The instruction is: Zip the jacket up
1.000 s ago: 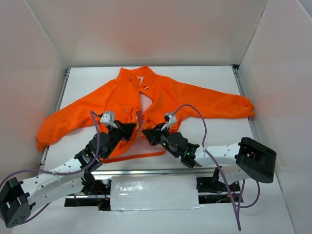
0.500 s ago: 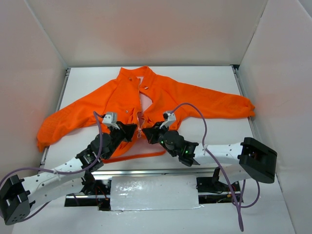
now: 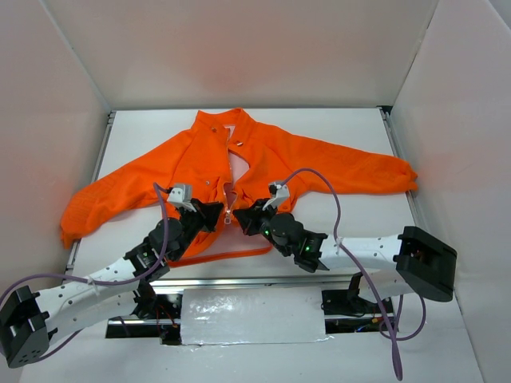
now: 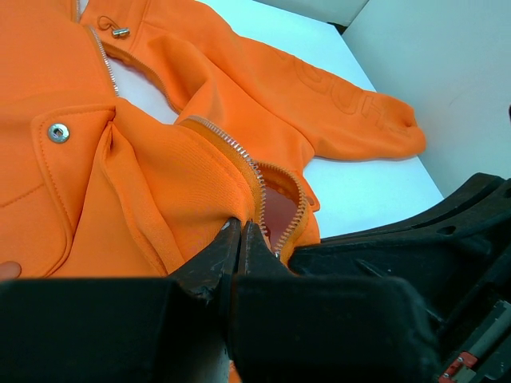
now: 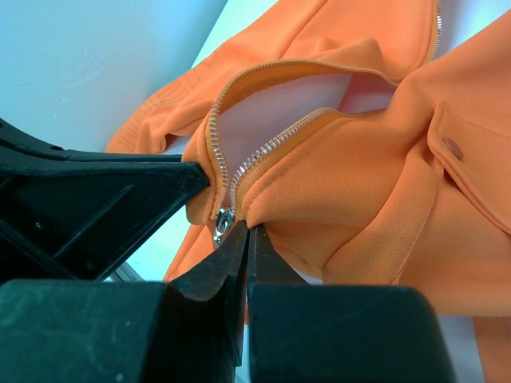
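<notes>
The orange jacket (image 3: 279,159) lies face up on the white table, collar at the far side and sleeves spread. Its front is open in the middle, showing pale pink lining. My left gripper (image 3: 219,211) is shut on the fabric of the jacket (image 4: 160,175) beside the zipper teeth (image 4: 239,155), low on the front. My right gripper (image 3: 239,214) is shut on the other front edge of the jacket (image 5: 359,175), right next to the silver zipper slider (image 5: 221,224). The two grippers face each other, nearly touching, with the lower front bunched and lifted between them.
White walls close in the table (image 3: 335,231) on three sides. A metal rail (image 3: 239,281) runs along the near edge by the arm bases. Purple cables (image 3: 319,179) loop over both arms. A snap button (image 4: 57,132) sits on the pocket flap.
Both grippers have barely moved, still holding the lower front. Over the last half second almost nothing has moved.
</notes>
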Available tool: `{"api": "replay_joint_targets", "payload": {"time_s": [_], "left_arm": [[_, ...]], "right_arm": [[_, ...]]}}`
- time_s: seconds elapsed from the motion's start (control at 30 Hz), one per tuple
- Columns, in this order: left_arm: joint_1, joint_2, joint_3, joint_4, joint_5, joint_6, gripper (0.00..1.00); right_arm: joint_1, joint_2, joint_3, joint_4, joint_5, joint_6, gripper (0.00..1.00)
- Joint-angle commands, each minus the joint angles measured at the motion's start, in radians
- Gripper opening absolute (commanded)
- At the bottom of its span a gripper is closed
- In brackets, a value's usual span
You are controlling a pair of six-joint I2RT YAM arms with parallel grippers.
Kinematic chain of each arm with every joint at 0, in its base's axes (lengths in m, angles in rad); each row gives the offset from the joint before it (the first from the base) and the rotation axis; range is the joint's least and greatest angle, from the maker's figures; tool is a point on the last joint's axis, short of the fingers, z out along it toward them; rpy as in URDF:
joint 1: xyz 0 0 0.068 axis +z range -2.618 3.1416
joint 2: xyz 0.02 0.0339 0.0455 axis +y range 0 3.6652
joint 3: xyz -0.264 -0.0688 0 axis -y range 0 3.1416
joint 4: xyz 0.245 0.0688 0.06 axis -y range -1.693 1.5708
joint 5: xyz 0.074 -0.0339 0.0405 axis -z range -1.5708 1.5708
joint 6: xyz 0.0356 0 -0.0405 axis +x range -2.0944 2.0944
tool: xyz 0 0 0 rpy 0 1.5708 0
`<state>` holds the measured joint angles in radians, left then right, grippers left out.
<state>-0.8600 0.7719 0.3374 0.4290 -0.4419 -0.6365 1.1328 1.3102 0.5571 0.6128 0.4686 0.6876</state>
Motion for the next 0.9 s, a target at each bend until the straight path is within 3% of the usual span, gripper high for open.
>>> {"api": "replay_joint_targets", "payload": {"time_s": [0.0, 0.87], "left_arm": [[-0.005, -0.002, 0.040, 0.077, -0.018, 0.029, 0.00], [-0.005, 0.001, 0.051, 0.086, 0.008, 0.049, 0.00]], "right_arm": [[0.012, -0.046, 0.006, 0.041, -0.010, 0.004, 0.00], [0.015, -0.069, -0.022, 0.045, -0.018, -0.002, 0.00]]}}
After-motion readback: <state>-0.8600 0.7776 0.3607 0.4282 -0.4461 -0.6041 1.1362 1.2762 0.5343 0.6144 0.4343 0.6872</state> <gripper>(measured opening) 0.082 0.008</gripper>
